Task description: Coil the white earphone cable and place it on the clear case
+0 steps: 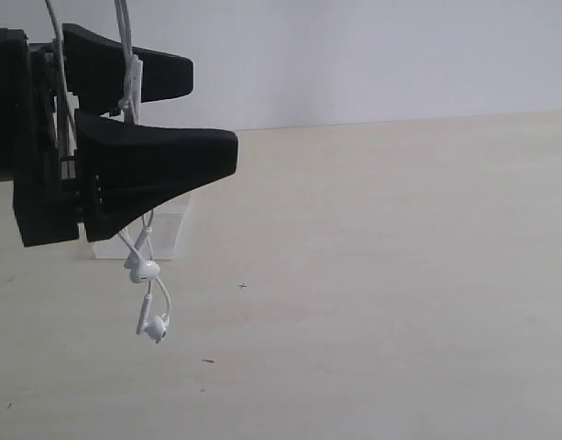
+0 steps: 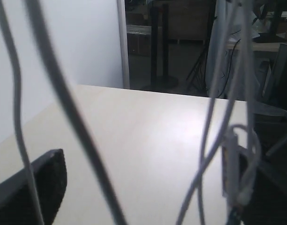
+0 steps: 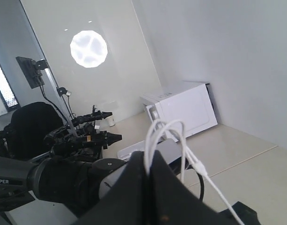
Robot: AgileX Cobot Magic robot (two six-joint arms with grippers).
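My right gripper point(image 3: 148, 168) is pinched on a loop of the white earphone cable point(image 2: 230, 164) and my left gripper point(image 1: 213, 115) gapes around slack strands, so, I judge, the earbuds point(image 1: 148, 270) dangling by the clear case point(image 1: 166, 234) may snag or uncoil.

Left tool point(image 1: 214, 115) gaping, white earphone cable point(image 1: 148, 270) hanging through it — clear case point(image 1: 170, 229) behind

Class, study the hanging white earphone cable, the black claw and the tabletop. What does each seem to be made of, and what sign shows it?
The white earphone cable: smooth, glossy plastic or rubber coating, likely; it hangs limp and the earbuds shine. The left claw: matte black, probably moulded hard plastic; no glare. The table: pale wood or wood-look laminate; faint streaks, soft sheen.
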